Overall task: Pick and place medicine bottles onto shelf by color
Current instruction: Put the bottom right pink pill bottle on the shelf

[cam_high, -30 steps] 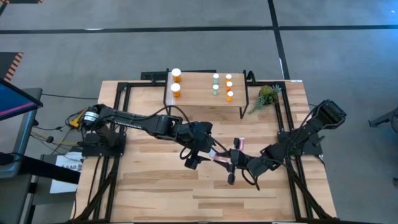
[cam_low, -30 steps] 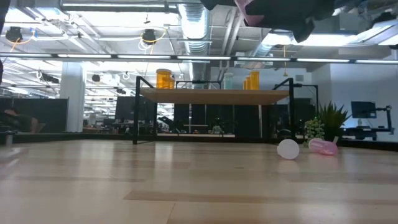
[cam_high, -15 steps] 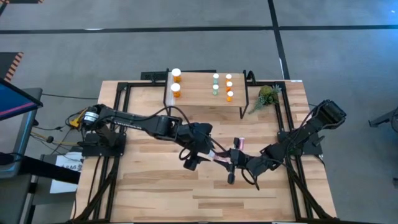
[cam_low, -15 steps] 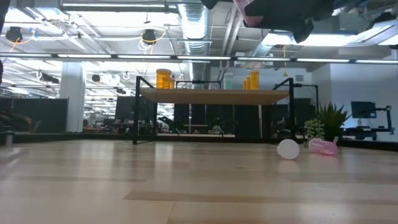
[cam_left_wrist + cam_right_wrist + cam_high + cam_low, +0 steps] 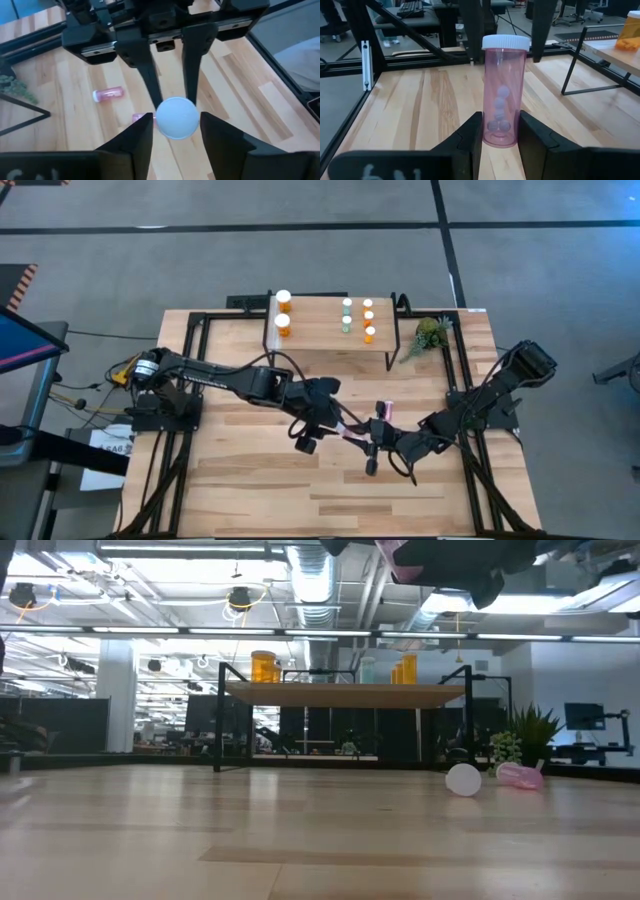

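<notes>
Both arms meet over the middle of the table, nose to nose. The right gripper (image 5: 500, 131) has its fingers pressed on the base of a pink bottle (image 5: 503, 95), white cap pointing away from the wrist and a few pills visible inside. Facing it, the left gripper (image 5: 176, 131) straddles that bottle's cap end, its fingers (image 5: 142, 137) just beside the cap on either side; whether they are touching it, I cannot tell. A second pink bottle (image 5: 386, 411) lies on its side on the table near the two grippers (seen low down beside the white cap (image 5: 463, 779) of another, lying end-on). On the shelf (image 5: 320, 330) stand two larger orange bottles (image 5: 283, 313) at one end and smaller green and orange ones (image 5: 358, 318) at the other
</notes>
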Motion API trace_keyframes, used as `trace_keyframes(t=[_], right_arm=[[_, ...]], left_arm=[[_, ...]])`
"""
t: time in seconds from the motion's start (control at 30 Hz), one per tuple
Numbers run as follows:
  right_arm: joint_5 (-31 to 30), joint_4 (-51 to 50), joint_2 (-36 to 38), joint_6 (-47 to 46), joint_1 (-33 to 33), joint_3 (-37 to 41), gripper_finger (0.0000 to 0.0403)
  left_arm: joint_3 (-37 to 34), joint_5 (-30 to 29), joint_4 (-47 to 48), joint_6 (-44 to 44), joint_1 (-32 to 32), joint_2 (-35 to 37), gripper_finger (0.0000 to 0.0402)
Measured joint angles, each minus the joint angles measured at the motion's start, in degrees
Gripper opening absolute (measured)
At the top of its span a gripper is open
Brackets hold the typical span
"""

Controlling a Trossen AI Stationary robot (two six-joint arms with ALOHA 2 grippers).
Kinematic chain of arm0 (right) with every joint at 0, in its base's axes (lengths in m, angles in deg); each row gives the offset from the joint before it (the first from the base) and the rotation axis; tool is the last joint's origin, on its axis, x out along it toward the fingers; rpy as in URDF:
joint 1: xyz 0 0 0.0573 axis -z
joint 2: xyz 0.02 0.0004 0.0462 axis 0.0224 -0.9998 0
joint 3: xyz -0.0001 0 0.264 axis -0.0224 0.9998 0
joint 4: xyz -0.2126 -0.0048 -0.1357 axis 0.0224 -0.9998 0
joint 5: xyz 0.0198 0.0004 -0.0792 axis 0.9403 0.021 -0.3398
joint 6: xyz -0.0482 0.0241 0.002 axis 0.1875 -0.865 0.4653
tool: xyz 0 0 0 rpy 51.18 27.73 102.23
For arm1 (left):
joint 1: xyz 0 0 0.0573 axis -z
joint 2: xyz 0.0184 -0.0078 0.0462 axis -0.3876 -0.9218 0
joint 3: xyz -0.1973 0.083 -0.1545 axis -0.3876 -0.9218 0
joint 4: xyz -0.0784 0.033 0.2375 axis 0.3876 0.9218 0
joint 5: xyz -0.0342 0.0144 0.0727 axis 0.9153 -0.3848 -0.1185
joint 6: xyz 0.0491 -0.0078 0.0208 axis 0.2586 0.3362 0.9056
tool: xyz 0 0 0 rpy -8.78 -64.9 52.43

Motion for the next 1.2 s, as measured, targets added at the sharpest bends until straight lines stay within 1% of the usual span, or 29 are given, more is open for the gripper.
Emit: trace_keyframes(t=[0.4, 1.2], right_arm=[[-0.1, -0.1, 0.0, 0.0, 0.0, 0.0, 0.0118], [0.0, -0.3, 0.0, 0.0, 0.5, 0.0, 0.0121]], left_arm=[[0.0, -0.4, 0.0, -0.5, 0.0, 0.0, 0.011], [0.0, -0.5, 2.3, -1.0, -0.4, 0.1, 0.0108]])
